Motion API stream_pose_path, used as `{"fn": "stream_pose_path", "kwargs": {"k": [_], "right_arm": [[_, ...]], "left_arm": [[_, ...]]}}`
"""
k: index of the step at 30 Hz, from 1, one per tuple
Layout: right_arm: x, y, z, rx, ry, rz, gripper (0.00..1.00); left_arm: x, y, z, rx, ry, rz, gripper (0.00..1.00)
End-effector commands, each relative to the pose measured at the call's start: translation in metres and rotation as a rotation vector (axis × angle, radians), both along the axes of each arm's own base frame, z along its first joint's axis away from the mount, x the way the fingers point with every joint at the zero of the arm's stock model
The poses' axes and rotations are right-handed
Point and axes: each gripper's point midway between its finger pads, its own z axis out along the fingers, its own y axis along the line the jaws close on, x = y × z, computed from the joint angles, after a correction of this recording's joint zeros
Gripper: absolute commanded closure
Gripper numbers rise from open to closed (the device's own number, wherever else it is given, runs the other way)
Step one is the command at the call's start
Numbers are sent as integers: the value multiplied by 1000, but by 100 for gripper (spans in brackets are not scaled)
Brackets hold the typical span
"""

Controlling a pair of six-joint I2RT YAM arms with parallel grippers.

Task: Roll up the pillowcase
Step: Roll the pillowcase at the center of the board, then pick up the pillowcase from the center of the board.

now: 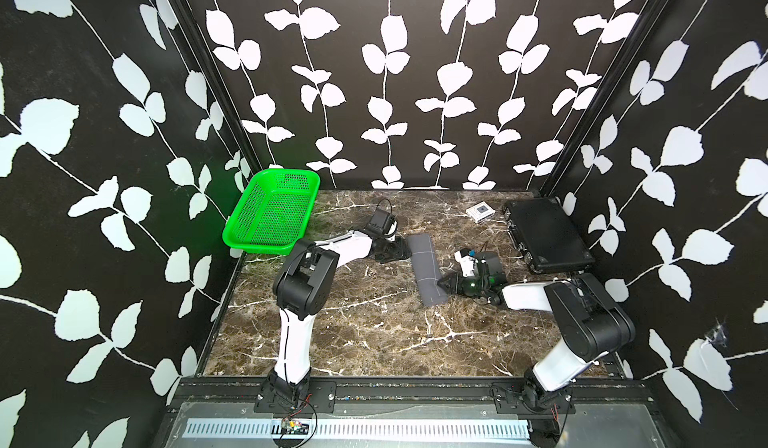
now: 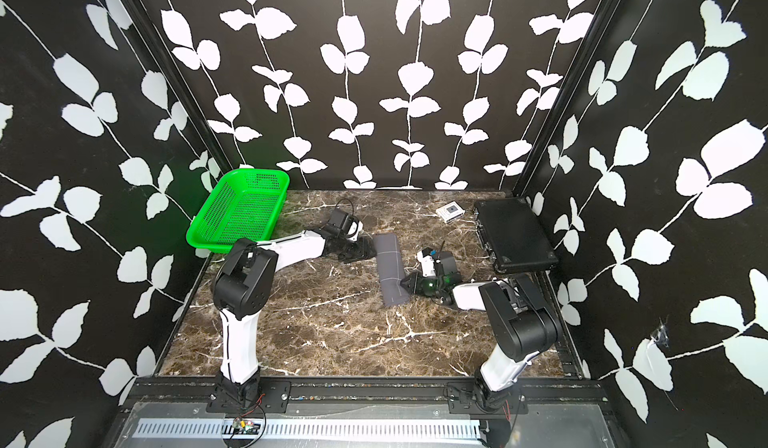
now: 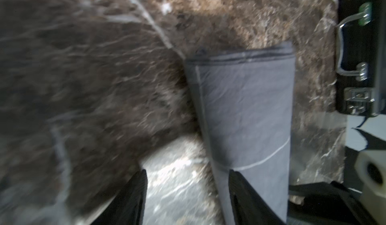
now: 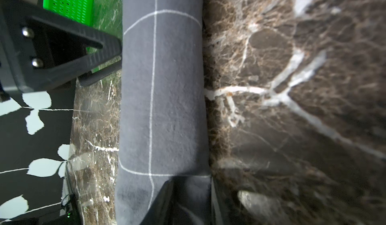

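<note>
Brown marble veined with white is filling the stretch nearest me, the bare front of the surface (image 1: 374, 342). Just beyond it my right hand (image 1: 439, 285) is sitting low, fingertips meeting the right side of the pillowcase (image 1: 427, 273) at its near end. In the right wrist view, my right hand (image 4: 192, 180) is showing two fingers standing either side of a ridge of fabric at the roll's edge. Whether they are pinching it or only straddling it, I cannot tell.

The pillowcase is lying mid-surface as a narrow charcoal roll with thin white grid lines, running away from me and leaning slightly left toward its far end.

Up at that far end my left hand (image 1: 405, 253) is sitting on the roll's left side, fingertips right against it. In the left wrist view, my left hand (image 3: 188, 171) is spread. Bare marble is showing between the fingers, and one finger is overlapping the roll's edge, gripping nothing.

Farther back, a rigid black case (image 1: 548, 233) is lying flat at far right. A small white box (image 1: 480, 212) is sitting near the back wall, and a green mesh basket (image 1: 272, 213) is occupying the far left corner.
</note>
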Motion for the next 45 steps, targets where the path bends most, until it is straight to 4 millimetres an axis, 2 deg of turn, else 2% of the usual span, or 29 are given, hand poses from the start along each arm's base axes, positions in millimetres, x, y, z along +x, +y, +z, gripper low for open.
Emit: {"fn": "stream_pose_path", "kwargs": {"k": [1, 8, 11, 14, 19, 22, 31, 37, 40, 45], "right_arm": [[7, -6, 2, -59, -33, 4, 68], [7, -7, -1, -78, -27, 8, 68], [7, -8, -3, -86, -25, 9, 68], [7, -10, -3, -90, -24, 5, 68], [6, -11, -3, -99, -21, 10, 68], [7, -10, -5, -93, -16, 9, 69], [5, -12, -3, -98, -16, 7, 70], [4, -14, -5, -113, -11, 3, 70], [4, -15, -7, -117, -10, 3, 70], [7, -13, -7, -109, -9, 2, 69]], "left_arm": [[2, -31, 12, -112, -26, -8, 38], [-4, -41, 0, -156, 2, 4, 38], [-4, -49, 5, -210, -2, 8, 38], [-11, -40, 7, -187, -4, 17, 38], [-21, -30, 35, -170, -65, -14, 37], [-29, -36, 40, -210, -47, -45, 37], [-30, -55, 10, -264, 19, -40, 37], [-31, -60, -11, -271, 75, -42, 39], [-33, -63, -16, -307, 99, -27, 44], [-29, -70, -9, -337, 102, -41, 57]]}}
